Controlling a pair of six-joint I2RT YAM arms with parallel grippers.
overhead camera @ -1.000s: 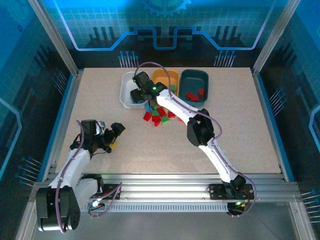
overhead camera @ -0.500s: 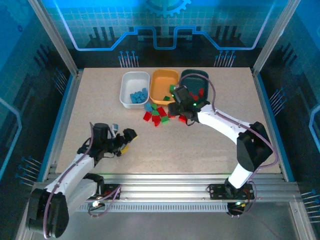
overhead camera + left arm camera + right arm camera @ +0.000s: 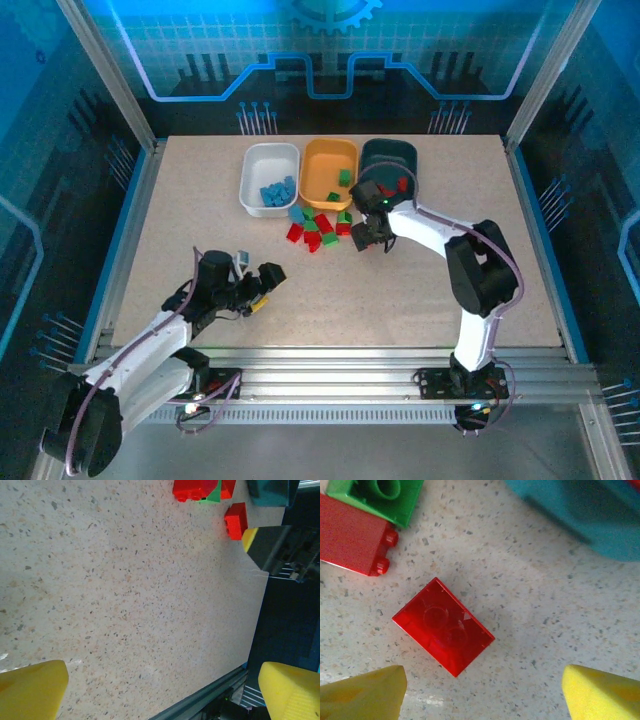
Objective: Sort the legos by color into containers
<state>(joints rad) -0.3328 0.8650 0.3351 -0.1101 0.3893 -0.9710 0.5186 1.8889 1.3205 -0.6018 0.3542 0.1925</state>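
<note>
The white tray (image 3: 251, 178) holds light blue bricks (image 3: 277, 190). Green bricks (image 3: 343, 178) lie in the orange-yellow tray (image 3: 322, 162), and red bricks (image 3: 400, 185) in the dark teal tray (image 3: 388, 152). Loose red, green and blue bricks (image 3: 315, 230) lie in front of the trays. My right gripper (image 3: 368, 237) hangs open at the pile's right end. In the right wrist view a red brick (image 3: 443, 626) lies flat on the table just ahead of the gripper (image 3: 482, 692), apart from both yellow fingertips (image 3: 362, 695). My left gripper (image 3: 260, 283) stands open over bare table, its fingertips (image 3: 30, 690) wide apart.
In the right wrist view a second red brick (image 3: 352, 542) and a green brick (image 3: 377, 497) lie close behind the flat one, with the teal tray's wall (image 3: 590, 515) to the upper right. The left wrist view catches red bricks (image 3: 236, 521) far ahead and the table's near edge.
My right arm has swung from the white tray across to the right and come down at the pile's right end. The left gripper has crept to the right and slightly back.
</note>
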